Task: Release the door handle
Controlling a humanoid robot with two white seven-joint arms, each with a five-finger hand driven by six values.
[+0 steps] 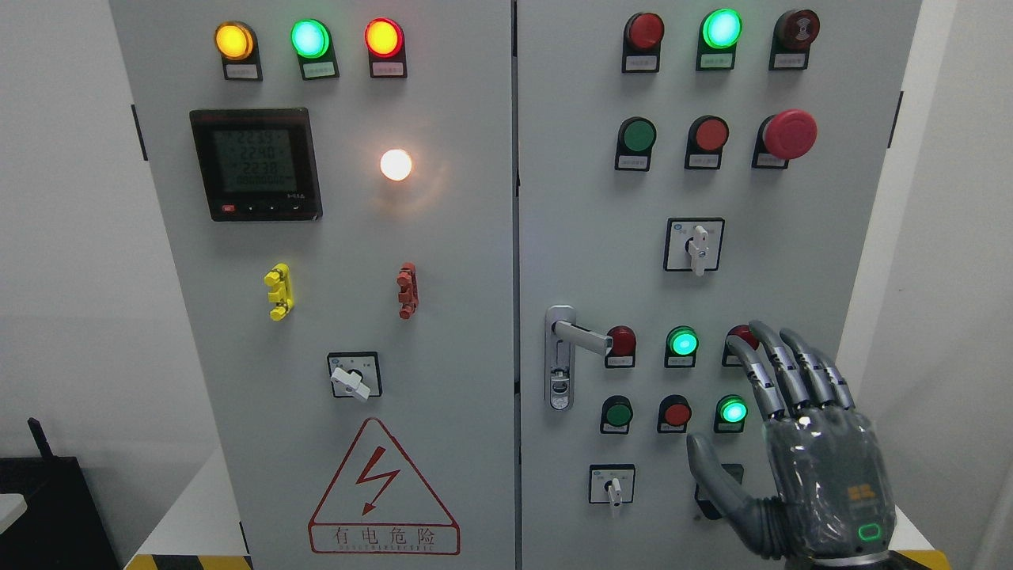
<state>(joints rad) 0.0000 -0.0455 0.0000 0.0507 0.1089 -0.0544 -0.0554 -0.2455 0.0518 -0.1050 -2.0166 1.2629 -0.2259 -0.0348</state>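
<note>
The door handle (580, 336) sits at the left edge of the cabinet's right-hand door (831, 237), a silver lever pointing right from a tall backplate with a keyhole below it. Nothing is touching it: your right hand (799, 443) hangs well apart from it, down at the lower right of the panel, fingers (779, 368) spread and relaxed, thumb out to the left, holding nothing. Judged from that, the release looks already done. Your left hand does not show at all.

Watch what lies under and around that open hand. The fingertips overlap a red button (741, 336) in the row beside the lever, and a lit green button (733, 411) sits just left of the knuckles. The thumb lies across a dark switch plate (732, 475) at the bottom of the panel. Whether any of these is actually being touched, you cannot tell from this view. If you draw the arm back along the door face rather than straight away from it, a finger could press or turn one of them. A sweep leftward would also cross the green button (682, 342) and red button (621, 340) next to the lever tip, and could catch the lever again.

The lever stands level with your fingertips, far to their left, with two buttons between.
</note>
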